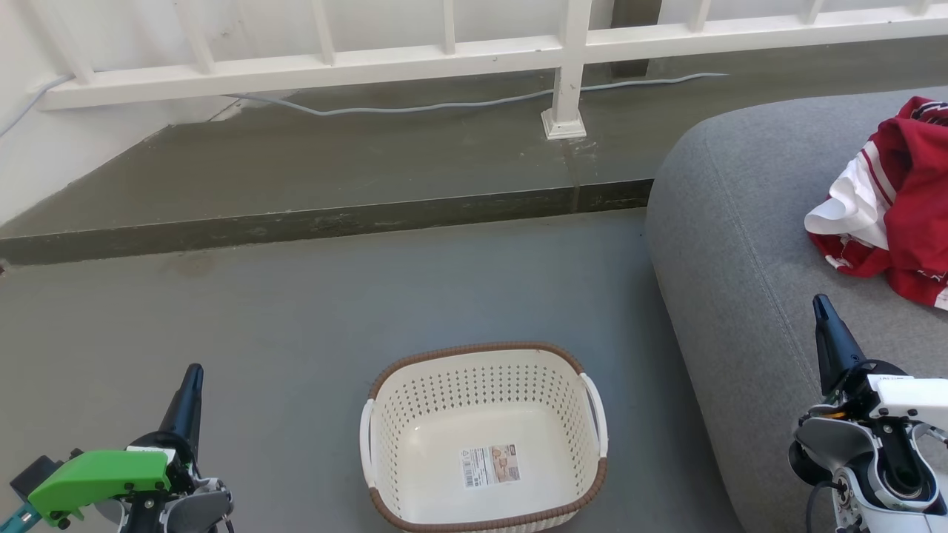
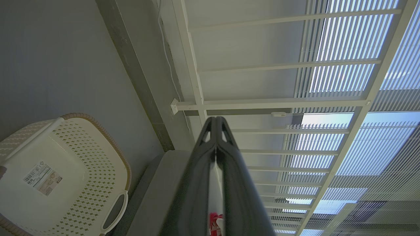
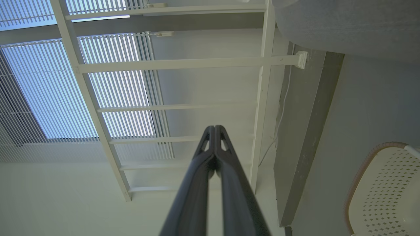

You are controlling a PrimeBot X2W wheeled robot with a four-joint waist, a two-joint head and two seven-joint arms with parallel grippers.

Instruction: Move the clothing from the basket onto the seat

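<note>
One heap of red-and-white clothing (image 1: 900, 207) lies on the grey seat (image 1: 740, 244), far right. The basket (image 1: 474, 348), near centre on the floor, holds just its paper label (image 1: 490, 465), print too small to read. Transfer not yet done; clothing left to lift. Left gripper (image 1: 192, 374) and right gripper (image 1: 820, 305) hover with jaws pressed together, holding nothing.

Clothing (image 1: 900, 215): red garments with white, red-striped panels, crumpled in a heap on the seat (image 1: 740, 244), cut off by the head view's right edge.
Seat: grey fabric cushion, rounded edge, stitched seam.
Basket (image 1: 474, 392): cream, perforated, brown rim, white side handles. It stands upright on the floor (image 1: 259, 333) just beside the seat, with a paper label (image 1: 490, 466) on its bottom.
</note>
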